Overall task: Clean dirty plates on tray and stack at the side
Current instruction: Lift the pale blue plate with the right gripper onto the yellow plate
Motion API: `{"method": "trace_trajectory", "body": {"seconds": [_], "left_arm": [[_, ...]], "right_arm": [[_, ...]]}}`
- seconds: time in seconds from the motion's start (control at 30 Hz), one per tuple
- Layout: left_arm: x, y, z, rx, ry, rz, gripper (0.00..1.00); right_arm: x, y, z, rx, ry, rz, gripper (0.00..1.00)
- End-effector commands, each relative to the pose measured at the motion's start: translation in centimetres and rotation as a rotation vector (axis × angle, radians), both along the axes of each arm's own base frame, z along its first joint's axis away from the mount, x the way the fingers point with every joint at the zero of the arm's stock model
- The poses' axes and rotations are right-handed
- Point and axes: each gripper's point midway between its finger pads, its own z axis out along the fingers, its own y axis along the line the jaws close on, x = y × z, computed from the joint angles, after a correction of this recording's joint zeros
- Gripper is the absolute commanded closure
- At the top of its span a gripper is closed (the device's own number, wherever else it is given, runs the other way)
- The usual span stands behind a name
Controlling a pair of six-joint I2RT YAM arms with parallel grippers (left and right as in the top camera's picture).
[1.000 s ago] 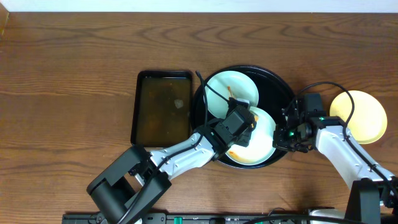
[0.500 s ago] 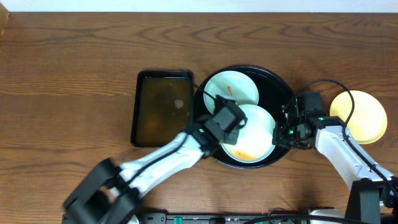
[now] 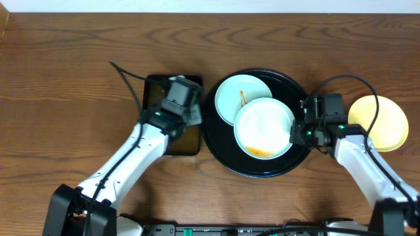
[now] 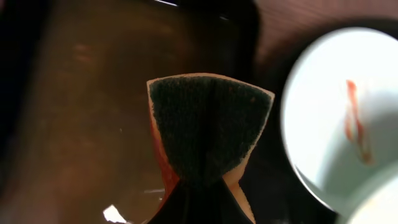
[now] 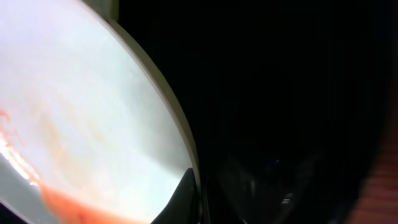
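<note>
Left arm (image 3: 131,154): swung off the tray (image 3: 289,92) in the last second. It was over the plates, now it's still moving, above the pan (image 3: 190,141). The front plate (image 3: 262,124) has slid a bit up the tray too.
Table (image 3: 65,65): brown wood, all the action is centre to right.
Tray: big glossy black round one with two plates in it, overlapping.
Pan: just left of the tray, full of murky brownish water.
Yellow plate (image 3: 380,124): off the tray, on the table to its right. Looks clean, so I'd guess that's where the stack starts.
Front plate: lies over the back one's edge. Mostly wiped, with an orange smear left near its lower rim. Looks rigid, light and glossy-wet, so probably slippy. I'd pinch the rim, since the flat middle gives nothing to grab.
Back plate (image 3: 230,98): mint, thin orange streak, not wiped yet. Same deal, go for the rim.
Right gripper (image 3: 305,131): clamped down on the front plate's right rim, looks like it's steadying it.
Left gripper (image 4: 202,183): pinched tight on the sponge.
Sponge (image 4: 208,124): dark scouring face toward the wrist camera, orange body, soft enough that it's squashed into a fan.
</note>
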Motion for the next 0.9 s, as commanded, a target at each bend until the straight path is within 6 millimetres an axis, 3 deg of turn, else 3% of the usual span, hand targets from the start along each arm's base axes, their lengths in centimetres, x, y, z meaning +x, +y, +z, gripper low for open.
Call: {"method": "trace_trajectory", "body": {"seconds": [0.0,0.23,0.43,0.73,0.87], "left_arm": [[0.7,2.5,0.0,0.018,0.001,0.055,0.91],[1.2,4.4,0.0,0.018,0.0,0.11,0.91],[1.2,4.5,0.0,0.018,0.001,0.113,0.88],[1.2,4.5,0.0,0.018,0.001,0.113,0.92],[1.2,4.5,0.0,0.018,0.001,0.113,0.92]], "right_arm": [[1.8,-1.0,3.8,-0.097,-0.156,0.06,0.99],[2.8,-2.7,9.5,-0.316,-0.368,0.196,0.99],[2.8,-3.9,13.1,-0.701,-0.464,0.255,0.99],[2.0,1.0,18.1,-1.063,-0.636,0.325,0.99],[1.8,2.6,19.2,-1.103,-0.688,0.361,0.99]]}}
